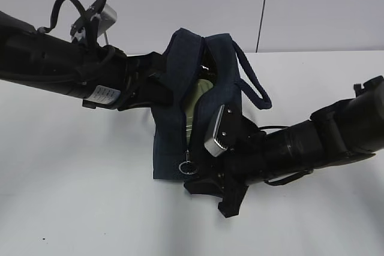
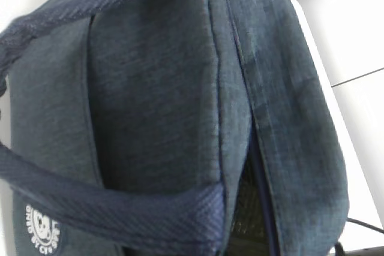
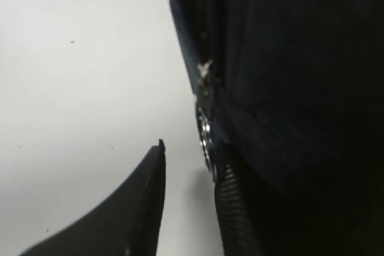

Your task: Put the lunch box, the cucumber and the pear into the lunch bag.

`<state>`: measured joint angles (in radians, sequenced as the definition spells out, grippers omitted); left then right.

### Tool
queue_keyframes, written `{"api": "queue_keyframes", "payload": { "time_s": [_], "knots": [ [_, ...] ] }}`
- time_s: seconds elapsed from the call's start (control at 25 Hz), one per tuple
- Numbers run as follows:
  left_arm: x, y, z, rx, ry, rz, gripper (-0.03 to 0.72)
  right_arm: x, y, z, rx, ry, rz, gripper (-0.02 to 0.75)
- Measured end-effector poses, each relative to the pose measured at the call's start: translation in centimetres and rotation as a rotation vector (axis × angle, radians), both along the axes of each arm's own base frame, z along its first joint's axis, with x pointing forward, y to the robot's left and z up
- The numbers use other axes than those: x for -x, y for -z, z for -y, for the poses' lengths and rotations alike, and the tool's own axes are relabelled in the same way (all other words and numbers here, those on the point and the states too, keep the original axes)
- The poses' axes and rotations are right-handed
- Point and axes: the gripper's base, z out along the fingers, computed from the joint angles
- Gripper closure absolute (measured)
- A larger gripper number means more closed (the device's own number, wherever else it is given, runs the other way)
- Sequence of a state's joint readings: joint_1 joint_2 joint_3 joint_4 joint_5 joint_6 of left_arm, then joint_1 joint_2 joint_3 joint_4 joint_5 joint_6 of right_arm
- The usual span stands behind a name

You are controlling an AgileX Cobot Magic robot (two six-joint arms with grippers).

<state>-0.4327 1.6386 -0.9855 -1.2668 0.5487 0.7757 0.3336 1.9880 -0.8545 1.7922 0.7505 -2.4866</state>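
The navy lunch bag stands in the middle of the white table with its zipper open. The pale green lid of the lunch box shows inside the opening. The silver ring pull hangs at the bag's near end. My right gripper is open right beside it. In the right wrist view the gripper has bare table between its fingers and the ring pull sits at its right fingertip. My left gripper presses on the bag's left side, its fingers hidden by the fabric. The cucumber and pear are hidden.
The bag's looped handle hangs over its right side, and another strap crosses the bottom of the left wrist view. The white table stretches around the bag, with a pale wall behind.
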Motion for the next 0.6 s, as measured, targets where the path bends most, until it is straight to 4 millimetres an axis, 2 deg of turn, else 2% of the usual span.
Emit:
{"api": "queue_keyframes", "payload": {
  "time_s": [0.2, 0.48, 0.6],
  "knots": [
    [0.01, 0.00, 0.01, 0.001, 0.002, -0.001, 0.707, -0.73, -0.60, -0.32, -0.023, 0.021, -0.005, 0.540],
    [0.07, -0.01, 0.04, 0.003, 0.007, -0.004, 0.707, -0.76, -0.63, -0.34, -0.028, 0.031, -0.019, 0.720],
    [0.08, -0.01, 0.05, 0.003, 0.008, -0.005, 0.707, -0.74, -0.62, -0.33, -0.032, 0.041, -0.037, 0.732]
  ]
}}
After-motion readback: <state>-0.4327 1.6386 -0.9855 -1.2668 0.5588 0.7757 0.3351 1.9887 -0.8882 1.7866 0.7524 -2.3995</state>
